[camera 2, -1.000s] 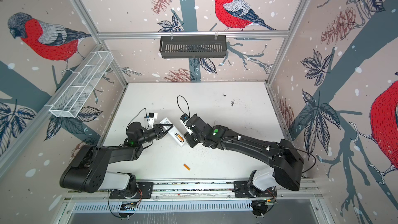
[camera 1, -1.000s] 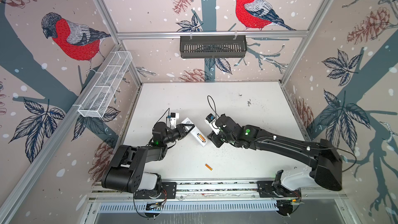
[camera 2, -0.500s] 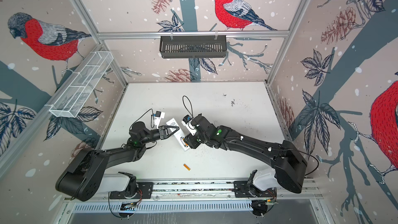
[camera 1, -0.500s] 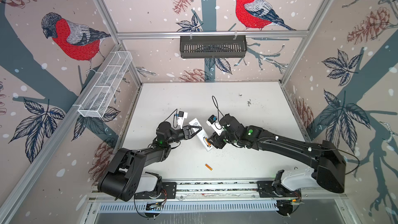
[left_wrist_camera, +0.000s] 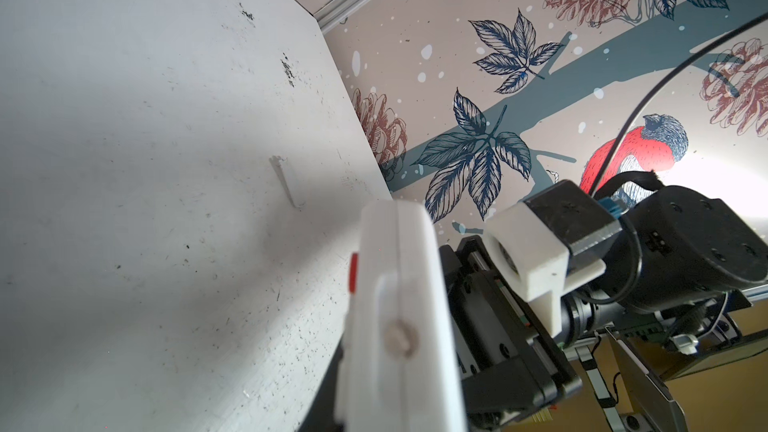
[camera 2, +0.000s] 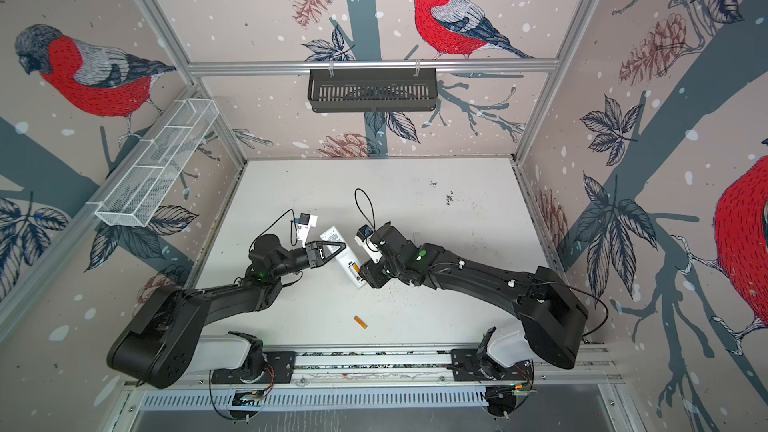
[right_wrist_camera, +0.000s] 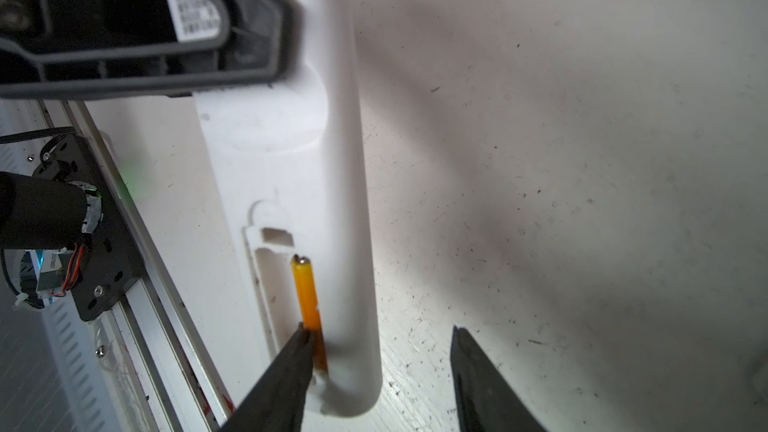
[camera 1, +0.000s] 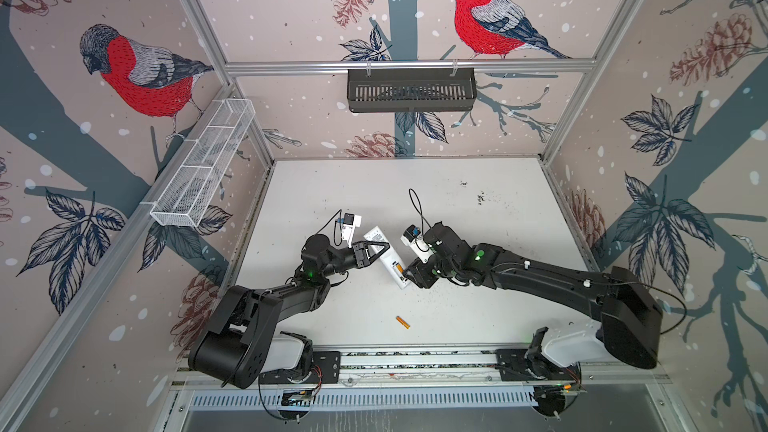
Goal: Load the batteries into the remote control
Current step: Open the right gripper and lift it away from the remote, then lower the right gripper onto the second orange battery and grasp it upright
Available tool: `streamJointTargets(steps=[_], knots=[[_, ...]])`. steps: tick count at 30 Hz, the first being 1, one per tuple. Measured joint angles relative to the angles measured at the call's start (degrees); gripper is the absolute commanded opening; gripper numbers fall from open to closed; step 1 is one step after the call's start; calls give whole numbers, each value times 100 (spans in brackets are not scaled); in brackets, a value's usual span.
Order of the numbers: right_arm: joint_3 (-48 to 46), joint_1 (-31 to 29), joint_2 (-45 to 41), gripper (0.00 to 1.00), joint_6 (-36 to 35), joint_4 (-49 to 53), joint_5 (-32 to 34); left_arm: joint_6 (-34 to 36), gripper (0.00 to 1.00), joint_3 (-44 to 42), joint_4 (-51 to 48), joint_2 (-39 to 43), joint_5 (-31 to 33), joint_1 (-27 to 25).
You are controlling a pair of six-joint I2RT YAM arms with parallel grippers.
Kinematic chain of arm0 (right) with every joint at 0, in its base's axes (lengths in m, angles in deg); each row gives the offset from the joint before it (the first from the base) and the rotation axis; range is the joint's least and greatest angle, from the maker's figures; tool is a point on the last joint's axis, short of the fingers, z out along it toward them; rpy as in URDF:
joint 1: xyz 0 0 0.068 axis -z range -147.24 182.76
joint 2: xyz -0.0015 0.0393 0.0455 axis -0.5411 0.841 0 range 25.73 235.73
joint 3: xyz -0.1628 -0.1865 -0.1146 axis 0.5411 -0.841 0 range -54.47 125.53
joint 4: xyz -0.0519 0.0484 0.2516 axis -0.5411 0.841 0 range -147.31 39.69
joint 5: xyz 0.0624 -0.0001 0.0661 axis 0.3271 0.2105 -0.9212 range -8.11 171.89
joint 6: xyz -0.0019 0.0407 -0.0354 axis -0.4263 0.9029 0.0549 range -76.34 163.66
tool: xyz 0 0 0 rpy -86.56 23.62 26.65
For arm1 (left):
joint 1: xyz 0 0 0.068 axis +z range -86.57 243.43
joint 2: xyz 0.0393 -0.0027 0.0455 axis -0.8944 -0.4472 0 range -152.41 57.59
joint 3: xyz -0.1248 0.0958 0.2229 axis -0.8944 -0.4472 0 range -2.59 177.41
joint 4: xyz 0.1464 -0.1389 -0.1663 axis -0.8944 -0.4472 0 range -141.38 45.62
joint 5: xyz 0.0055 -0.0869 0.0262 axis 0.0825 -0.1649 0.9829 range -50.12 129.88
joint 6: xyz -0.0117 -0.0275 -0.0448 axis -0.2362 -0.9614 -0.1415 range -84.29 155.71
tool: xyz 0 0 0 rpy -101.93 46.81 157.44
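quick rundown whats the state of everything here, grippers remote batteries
left gripper: shut on the remote control
right gripper: open, one finger against the battery in the bay
remote control: back up, bay open, cover off
battery in the bay: lying in the slot, fully seated or not unclear
loose battery: lying on the table, untouched
white strip: lying on the table apart, likely the bay cover

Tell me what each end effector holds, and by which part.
Left end effector clamps the remote control toward the end away from the battery compartment. Right end effector holds nothing: open, one fingertip against the battery in the compartment.
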Motion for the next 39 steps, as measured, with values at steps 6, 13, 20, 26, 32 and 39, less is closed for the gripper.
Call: streamJointTargets(steps=[6,13,20,26,32,39], knots=[[-26,-76,-278,57,-46,13,160,267,0,151,-538,160,17,26],[-251,-492,-391,57,-24,46,234,1272,0,553,-2830,1093,850,496],[-330,-1073,61,55,181,105,354,2105,0,896,-4852,2037,1864,695],[-219,-1591,739,52,433,111,426,2492,0,1178,-5991,2487,2562,719],[103,-1926,1403,49,573,142,570,2575,0,1204,-6537,2817,3012,719],[323,-2109,1832,41,597,433,879,2597,0,1204,-6638,2903,3163,726]])
